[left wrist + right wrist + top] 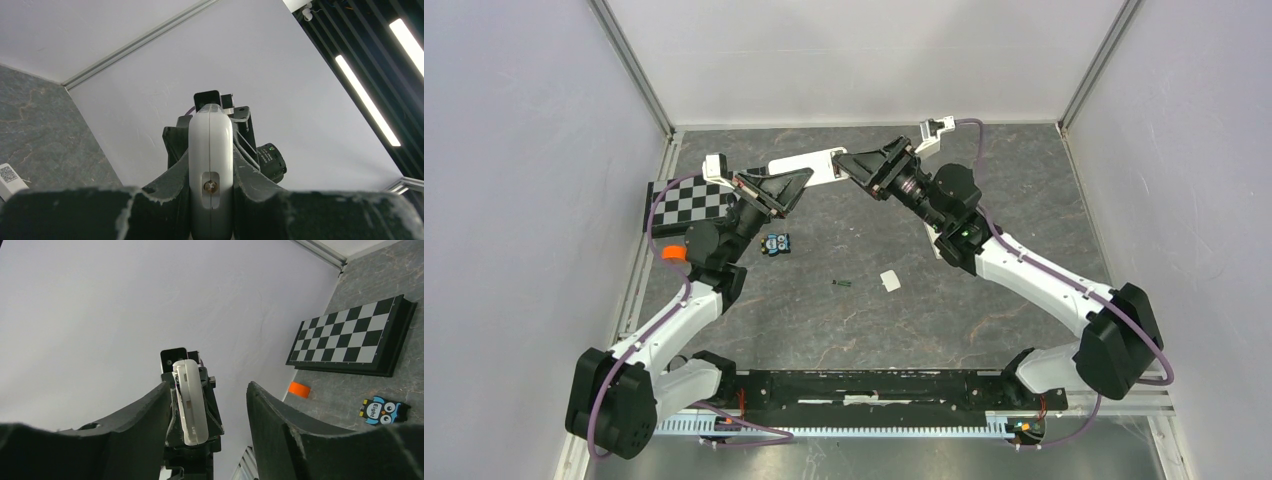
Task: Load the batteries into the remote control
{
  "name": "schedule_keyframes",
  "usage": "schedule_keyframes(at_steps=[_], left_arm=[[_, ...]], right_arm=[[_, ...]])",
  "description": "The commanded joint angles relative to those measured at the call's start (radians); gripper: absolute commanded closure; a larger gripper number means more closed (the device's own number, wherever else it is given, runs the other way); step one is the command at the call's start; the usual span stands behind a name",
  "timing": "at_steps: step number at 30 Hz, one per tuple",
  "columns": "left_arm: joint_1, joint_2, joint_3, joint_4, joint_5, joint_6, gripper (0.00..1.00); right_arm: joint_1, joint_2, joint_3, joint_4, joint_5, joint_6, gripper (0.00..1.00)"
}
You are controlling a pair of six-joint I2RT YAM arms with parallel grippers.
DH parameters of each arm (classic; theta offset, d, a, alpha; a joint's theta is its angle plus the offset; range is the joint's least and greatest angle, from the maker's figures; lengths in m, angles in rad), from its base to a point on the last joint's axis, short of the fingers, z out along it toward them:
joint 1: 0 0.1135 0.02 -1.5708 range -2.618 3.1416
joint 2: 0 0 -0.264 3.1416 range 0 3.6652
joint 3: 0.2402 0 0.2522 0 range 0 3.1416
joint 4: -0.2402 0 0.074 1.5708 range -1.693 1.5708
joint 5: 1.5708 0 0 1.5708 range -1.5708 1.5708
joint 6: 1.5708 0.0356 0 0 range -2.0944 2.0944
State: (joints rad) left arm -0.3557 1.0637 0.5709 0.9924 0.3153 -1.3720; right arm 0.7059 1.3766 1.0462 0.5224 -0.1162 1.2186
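Grey stone-pattern worktop (984, 330), white walls on 3 sides. Left end effector (210, 200) closed on white remote (210, 145), held off the worktop, approx. level, far-centre. Right end effector (209, 390) open, jaws spread, facing remote's free end; contact w/ remote cannot be told. One battery (843, 284) lies loose on worktop, mid-area, well apart from remote. Small white piece (890, 281) near it, to the right. Checkerboard (689, 200), owl tag (775, 243), orange tab (672, 253) at left.
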Motion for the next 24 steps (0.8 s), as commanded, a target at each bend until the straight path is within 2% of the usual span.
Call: schedule_keyframes(at_steps=[1, 7, 9, 11, 13, 17, 18, 21, 24], left_arm=[[-0.001, -0.014, 0.018, 0.050, -0.016, -0.022, 0.98], [-0.002, -0.020, 0.016, 0.057, -0.008, -0.011, 0.98], [-0.002, -0.022, 0.016, 0.056, -0.007, -0.006, 0.98], [-0.002, -0.027, 0.014, 0.048, -0.009, -0.001, 0.98], [-0.002, -0.029, 0.016, 0.038, -0.009, 0.008, 0.98], [0.001, -0.038, 0.016, -0.013, -0.009, 0.040, 0.98], [0.001, -0.041, 0.015, -0.039, -0.010, 0.052, 0.98], [0.008, -0.052, 0.009, -0.093, -0.010, 0.088, 0.98], [0.029, -0.077, 0.004, -0.190, -0.010, 0.145, 0.98]], right_arm=[[-0.003, 0.022, 0.070, 0.010, -0.041, -0.038, 0.42], [-0.003, 0.040, 0.096, -0.058, -0.039, -0.079, 0.71], [-0.004, 0.042, 0.100, -0.076, -0.038, -0.092, 0.76], [-0.003, 0.040, 0.099, -0.078, -0.036, -0.106, 0.77], [-0.005, 0.032, 0.097, -0.073, -0.038, -0.127, 0.69], [-0.019, -0.014, 0.055, 0.026, -0.065, -0.181, 0.29], [-0.025, -0.031, 0.040, 0.056, -0.074, -0.194, 0.23], [-0.052, -0.082, 0.004, 0.118, -0.127, -0.254, 0.14], [-0.076, -0.135, -0.039, 0.107, -0.181, -0.345, 0.13]])
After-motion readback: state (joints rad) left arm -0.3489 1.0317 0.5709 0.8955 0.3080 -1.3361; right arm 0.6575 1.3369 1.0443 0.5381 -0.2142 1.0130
